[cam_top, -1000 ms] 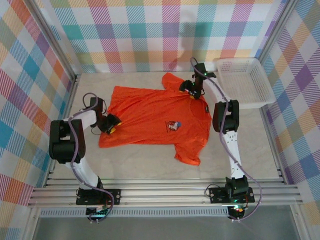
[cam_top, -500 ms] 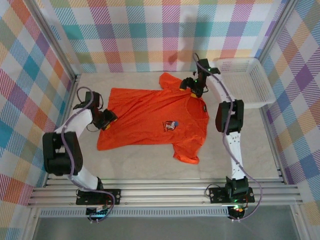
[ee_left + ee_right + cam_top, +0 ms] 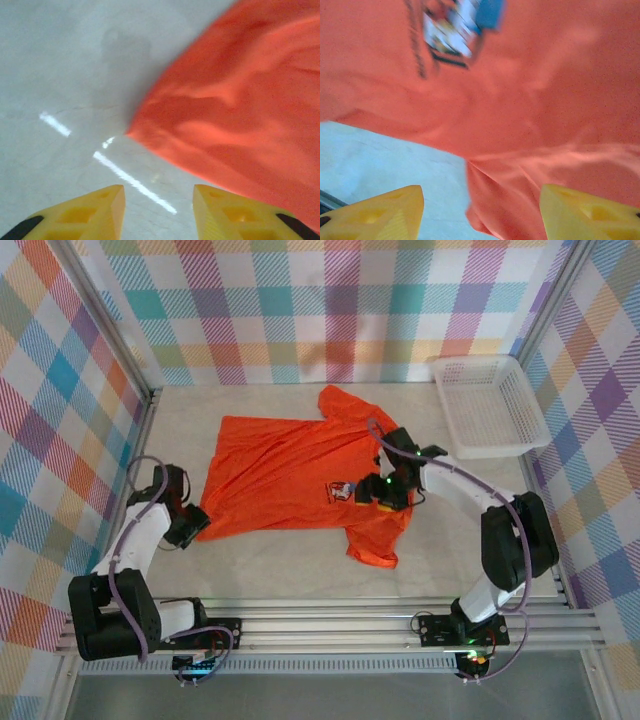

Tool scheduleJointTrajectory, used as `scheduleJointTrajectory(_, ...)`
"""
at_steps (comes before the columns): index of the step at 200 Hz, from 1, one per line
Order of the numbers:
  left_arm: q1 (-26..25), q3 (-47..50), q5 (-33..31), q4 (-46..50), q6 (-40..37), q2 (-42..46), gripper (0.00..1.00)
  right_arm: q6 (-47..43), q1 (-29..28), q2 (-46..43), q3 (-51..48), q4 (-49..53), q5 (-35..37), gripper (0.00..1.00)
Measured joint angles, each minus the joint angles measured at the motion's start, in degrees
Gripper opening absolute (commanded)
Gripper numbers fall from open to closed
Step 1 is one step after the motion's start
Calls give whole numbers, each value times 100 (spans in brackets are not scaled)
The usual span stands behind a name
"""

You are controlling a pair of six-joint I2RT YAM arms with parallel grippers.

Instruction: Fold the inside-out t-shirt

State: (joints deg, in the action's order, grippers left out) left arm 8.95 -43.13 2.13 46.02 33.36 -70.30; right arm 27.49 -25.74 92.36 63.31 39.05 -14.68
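Orange t-shirt (image 3: 280, 465) lies under the right gripper (image 3: 366, 496), jaws apart.

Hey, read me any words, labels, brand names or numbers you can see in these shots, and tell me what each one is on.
No text here can be read.
On the t-shirt, the chest print: dark marks beside it may be lettering, but they are too blurred in the right wrist view and too small from the top.
On the basket: no label or writing visible.
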Motion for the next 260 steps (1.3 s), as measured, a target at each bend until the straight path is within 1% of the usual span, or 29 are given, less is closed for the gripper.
scheduleJointTrajectory(16,254,203,162,-146,55,-37,44,11,0,-138,-267,0,52,64)
scheduleJointTrajectory(39,389,326,339,-470,157,-98,44,4,0,-321,-295,-48,68,65)
scheduleJointTrajectory(78,439,452,533,-1019,330,-365,42,-20,0,-391,-295,-74,48,65)
scheduleJointTrajectory(120,439,428,483,-1360,326,-761,41,-37,0,-407,-328,-90,-74,65)
scheduleJointTrajectory(129,439,417,466,-1414,326,-859,38,-35,0,-428,-352,-87,-103,65)
scheduleJointTrajectory(134,439,415,444,-1458,328,-907,35,-35,0,-444,-363,-87,-111,65)
scheduleJointTrajectory(149,444,378,428,-1537,310,-1040,16,-31,0,-527,-415,-90,-170,65)
scheduleJointTrajectory(164,448,339,420,-1637,247,-1139,0,2,0,-669,-527,-59,-245,65)
scheduleJointTrajectory(200,448,133,343,-1585,197,-1147,0,90,-107,-925,-1008,260,-295,59)
scheduleJointTrajectory(241,372,-448,103,-1123,175,-568,0,382,-717,-1191,-1762,723,-166,55)
scheduleJointTrajectory(260,275,-726,11,-1012,162,-387,0,492,-822,-1357,-1989,787,7,54)
